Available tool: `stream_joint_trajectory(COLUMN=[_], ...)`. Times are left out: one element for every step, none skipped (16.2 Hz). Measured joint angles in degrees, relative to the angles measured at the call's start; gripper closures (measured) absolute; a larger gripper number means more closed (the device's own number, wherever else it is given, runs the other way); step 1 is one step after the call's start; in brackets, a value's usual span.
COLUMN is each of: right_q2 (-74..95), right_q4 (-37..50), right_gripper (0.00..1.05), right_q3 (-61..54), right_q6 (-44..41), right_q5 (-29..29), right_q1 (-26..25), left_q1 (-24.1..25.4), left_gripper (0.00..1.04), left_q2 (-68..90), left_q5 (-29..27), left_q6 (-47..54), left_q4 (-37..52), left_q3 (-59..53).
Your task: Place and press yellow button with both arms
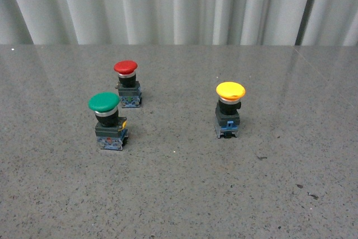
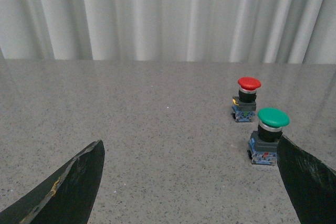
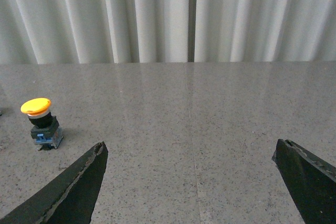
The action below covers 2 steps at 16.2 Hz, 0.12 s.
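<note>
The yellow button (image 1: pixel 230 109) stands upright on the grey table, right of centre in the front view, with a yellow cap, dark body and blue base. In the right wrist view the yellow button (image 3: pixel 40 123) sits off to one side, beyond one finger tip. My right gripper (image 3: pixel 190 149) is open over bare table, its black fingers (image 3: pixel 79 184) spread wide. My left gripper (image 2: pixel 191 148) is open too, nothing between its fingers (image 2: pixel 73 184). Neither arm shows in the front view.
A green-capped button (image 1: pixel 108 120) and a red-capped button (image 1: pixel 128 84) stand left of centre. In the left wrist view the green button (image 2: pixel 268 136) is close beside one finger, the red button (image 2: pixel 245 99) farther off. A pleated white curtain (image 1: pixel 179 4) closes the back.
</note>
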Motion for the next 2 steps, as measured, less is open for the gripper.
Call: stream_joint_trajectory(right_q2=[0.0, 0.0], right_q4=[0.0, 0.0], right_gripper=[0.06, 0.06], right_q3=[0.0, 0.0], right_q6=[0.0, 0.0], right_q5=[0.0, 0.0], right_q1=[0.0, 0.0], left_q1=[0.0, 0.0], left_gripper=[0.07, 0.07], left_q2=[0.0, 0.0], left_q5=[0.0, 0.0], left_q6=[0.0, 0.0], left_q4=[0.0, 0.0], left_q3=[0.0, 0.0])
